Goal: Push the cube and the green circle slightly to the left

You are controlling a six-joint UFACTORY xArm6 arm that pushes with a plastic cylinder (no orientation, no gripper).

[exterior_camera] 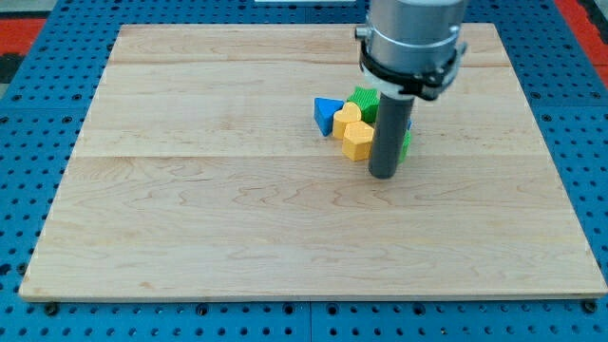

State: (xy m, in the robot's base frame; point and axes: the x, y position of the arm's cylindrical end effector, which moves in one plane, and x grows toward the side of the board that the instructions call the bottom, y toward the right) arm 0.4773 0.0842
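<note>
We find a pale wooden board (237, 209) lying on a blue perforated base (19, 190), with all visible blocks gathered in one tight cluster right of the board's centre, toward the view's top. At the cluster's left stands a blue triangular block (328, 113). Just right of it, touching, sit two yellow blocks: the upper yellow block (347, 118) and the lower yellow block (357, 140), whose faceted outlines we cannot name exactly. Behind them, toward the view's top, a green ribbed block (363, 101) shows; whether it is the circle we cannot tell. A green sliver (406, 144) appears at the rod's right edge, with a thin blue edge (409, 124) above it; both shapes are hidden, so the cube cannot be confirmed.

The arm carries no hand; it ends in a dark rod (388, 128) beneath a grey collar (411, 43). We place my tip (383, 176) on the board, just right of the lower yellow block and slightly toward the view's bottom, apparently touching or nearly touching the cluster's right side.
</note>
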